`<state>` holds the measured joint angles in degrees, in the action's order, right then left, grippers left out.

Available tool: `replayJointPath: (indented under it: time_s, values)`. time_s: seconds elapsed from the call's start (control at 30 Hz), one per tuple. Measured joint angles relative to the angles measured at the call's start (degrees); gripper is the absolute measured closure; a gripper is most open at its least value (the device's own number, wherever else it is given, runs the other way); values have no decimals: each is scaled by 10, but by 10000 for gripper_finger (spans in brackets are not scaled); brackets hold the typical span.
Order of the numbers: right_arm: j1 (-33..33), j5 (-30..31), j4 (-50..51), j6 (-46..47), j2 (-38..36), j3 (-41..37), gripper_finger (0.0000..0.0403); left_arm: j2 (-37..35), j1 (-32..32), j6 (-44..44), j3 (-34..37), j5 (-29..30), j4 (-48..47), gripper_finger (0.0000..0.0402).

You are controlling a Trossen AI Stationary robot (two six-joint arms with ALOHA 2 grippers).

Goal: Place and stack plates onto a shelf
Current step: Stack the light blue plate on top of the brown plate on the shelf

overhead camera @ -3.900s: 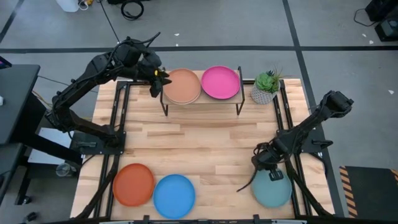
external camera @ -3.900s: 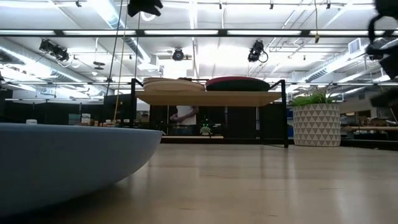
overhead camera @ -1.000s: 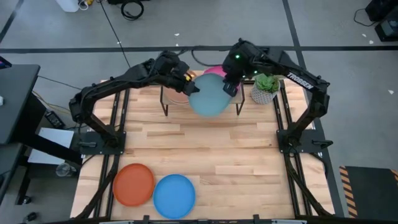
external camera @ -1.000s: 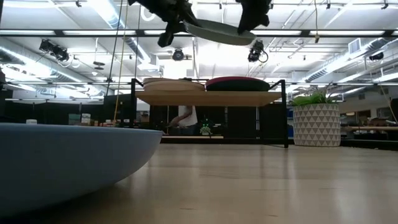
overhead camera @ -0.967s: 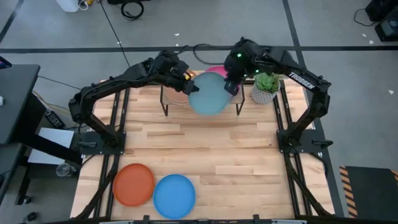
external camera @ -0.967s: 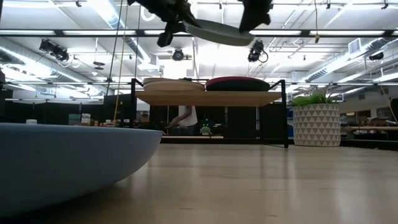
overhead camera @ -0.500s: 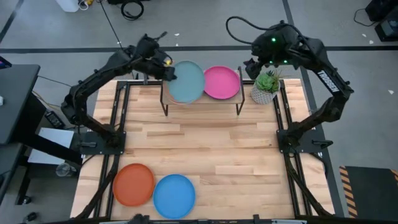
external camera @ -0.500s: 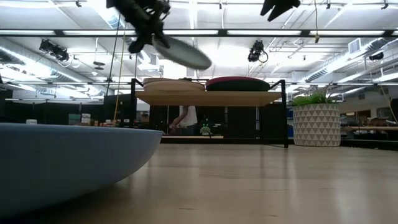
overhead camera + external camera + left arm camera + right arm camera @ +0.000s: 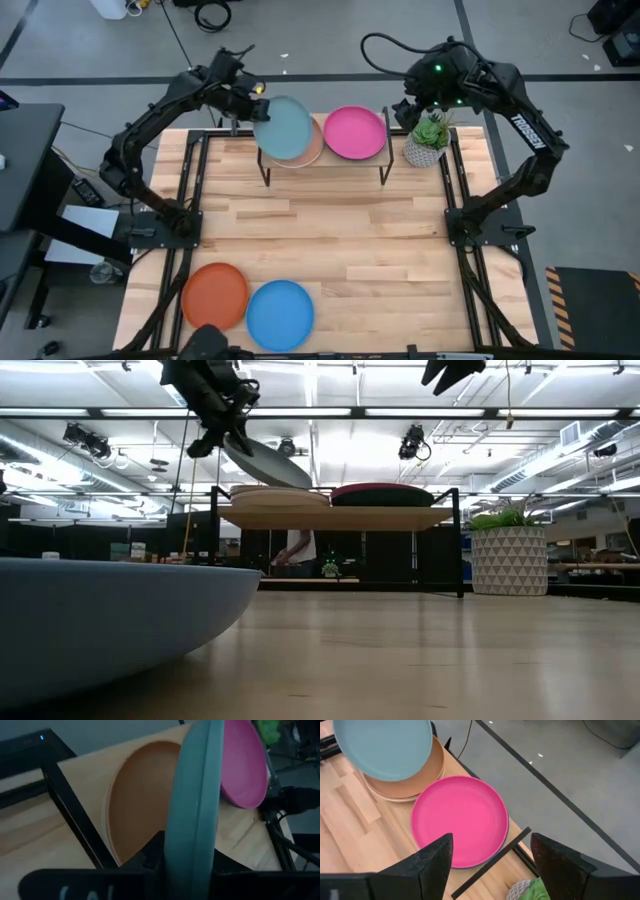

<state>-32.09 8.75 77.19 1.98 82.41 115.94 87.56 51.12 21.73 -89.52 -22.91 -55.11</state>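
Light teal plate (image 9: 282, 128) shifted over tan plate (image 9: 306, 148); pink plate (image 9: 355, 132) beside.

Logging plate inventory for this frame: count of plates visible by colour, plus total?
Light teal plate: 1, held by the left gripper over the shelf
Tan plate: 2
Pink plate: 1
Dark green plate: 1
Orange plate: 1
Blue plate: 1
Total: 7

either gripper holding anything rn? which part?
Left gripper grips the light teal plate by its rim, above the tan plate. Right gripper is open, empty.
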Motion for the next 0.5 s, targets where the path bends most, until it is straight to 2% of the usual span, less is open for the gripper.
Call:
replayJointPath:
  time_s: [0.33, 0.5]
  values:
    - [11, -19, -4, 10, 9, 0, 133, 45, -8, 4, 0, -37, 21, 335]
    - [16, -20, -4, 11, 9, 0, 133, 51, -9, -1, 0, -34, 24, 294]
